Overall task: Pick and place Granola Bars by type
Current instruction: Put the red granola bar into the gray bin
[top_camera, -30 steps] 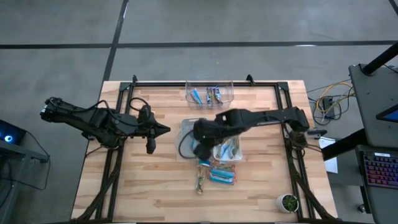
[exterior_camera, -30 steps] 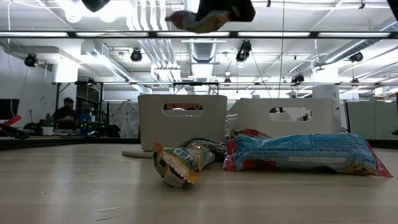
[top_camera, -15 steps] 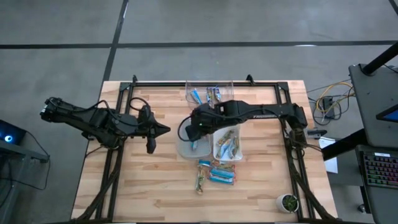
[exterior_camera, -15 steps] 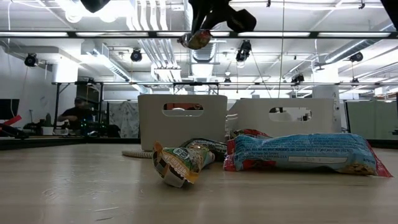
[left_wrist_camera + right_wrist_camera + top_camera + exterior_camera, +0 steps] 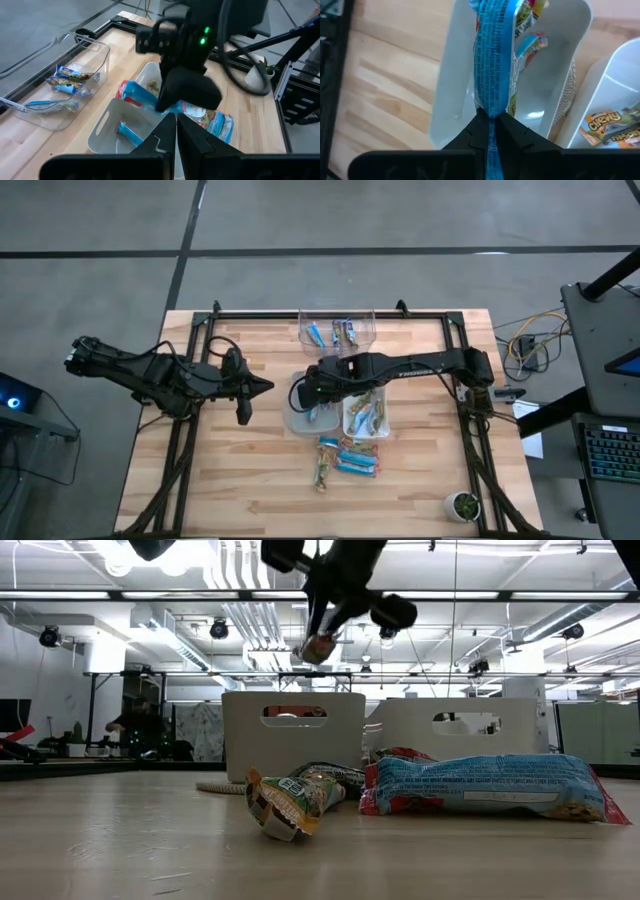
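Observation:
My right gripper (image 5: 312,393) hangs over the grey bin (image 5: 292,420), shut on a bright blue granola bar (image 5: 492,55). One blue bar (image 5: 531,42) lies on that bin's floor. The white bin (image 5: 352,426) beside it holds greenish-gold bars (image 5: 615,125). Loose blue and greenish-gold bars (image 5: 345,457) lie flat on the table near the bins' front. My left gripper (image 5: 270,387) waits shut, raised over the table's left part, touching nothing. My right gripper pinches the blue bar around its middle between its two fingers. The fingers slant down from the table's right side. The bar is held roughly level, edge-on in the right wrist view, lifted clear above the grey bin (image 5: 450,100).
A clear bin (image 5: 337,330) with blue and greenish-gold bars stands at the table's far edge. A black frame (image 5: 200,360) runs around the table. A small potted plant (image 5: 463,505) sits at the near right corner. Bare wood lies left of the bins.
My right gripper has gone a little toward the table's far side, over the grey bin. It has sunk and rolled about its own line. The blue bar, first held crosswise high up, now is held roughly level, one end toward the low camera, lower over the grey bin.

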Robot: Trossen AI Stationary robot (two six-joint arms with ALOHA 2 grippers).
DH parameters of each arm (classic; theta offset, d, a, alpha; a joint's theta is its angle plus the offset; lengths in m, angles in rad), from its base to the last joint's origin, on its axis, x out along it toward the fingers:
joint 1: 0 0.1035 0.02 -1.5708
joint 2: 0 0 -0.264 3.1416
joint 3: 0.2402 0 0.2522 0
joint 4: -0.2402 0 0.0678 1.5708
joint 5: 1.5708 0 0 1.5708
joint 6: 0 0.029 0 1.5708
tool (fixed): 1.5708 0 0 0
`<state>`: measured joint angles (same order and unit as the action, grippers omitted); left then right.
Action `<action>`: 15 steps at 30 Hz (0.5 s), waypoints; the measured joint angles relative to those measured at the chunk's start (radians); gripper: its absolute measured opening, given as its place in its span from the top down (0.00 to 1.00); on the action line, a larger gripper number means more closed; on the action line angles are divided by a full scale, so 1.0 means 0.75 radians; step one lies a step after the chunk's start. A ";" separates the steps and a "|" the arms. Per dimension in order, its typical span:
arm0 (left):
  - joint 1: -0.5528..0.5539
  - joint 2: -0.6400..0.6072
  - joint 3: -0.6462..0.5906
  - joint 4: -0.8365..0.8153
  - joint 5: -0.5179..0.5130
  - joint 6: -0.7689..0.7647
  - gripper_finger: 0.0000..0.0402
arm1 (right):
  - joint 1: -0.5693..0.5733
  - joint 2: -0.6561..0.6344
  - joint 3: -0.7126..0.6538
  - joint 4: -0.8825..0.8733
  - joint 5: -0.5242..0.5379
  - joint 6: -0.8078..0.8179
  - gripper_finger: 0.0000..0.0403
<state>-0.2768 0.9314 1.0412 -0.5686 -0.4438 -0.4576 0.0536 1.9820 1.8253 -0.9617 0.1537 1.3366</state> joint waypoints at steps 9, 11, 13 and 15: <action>0.000 0.001 0.000 -0.001 0.000 0.001 1.00 | 0.001 -0.002 -0.087 0.026 -0.035 0.014 0.96; 0.000 0.001 0.000 -0.001 0.000 0.001 1.00 | 0.001 -0.003 -0.093 0.030 -0.058 0.013 0.96; 0.000 0.001 0.000 -0.001 0.000 0.001 1.00 | 0.001 -0.003 -0.101 0.031 -0.080 0.001 0.94; 0.000 0.001 0.000 -0.001 0.000 0.001 1.00 | 0.001 -0.003 -0.101 0.033 -0.091 -0.011 0.91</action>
<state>-0.2768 0.9318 1.0412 -0.5690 -0.4438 -0.4571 0.0540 1.9797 1.7493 -0.9369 0.0852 1.3284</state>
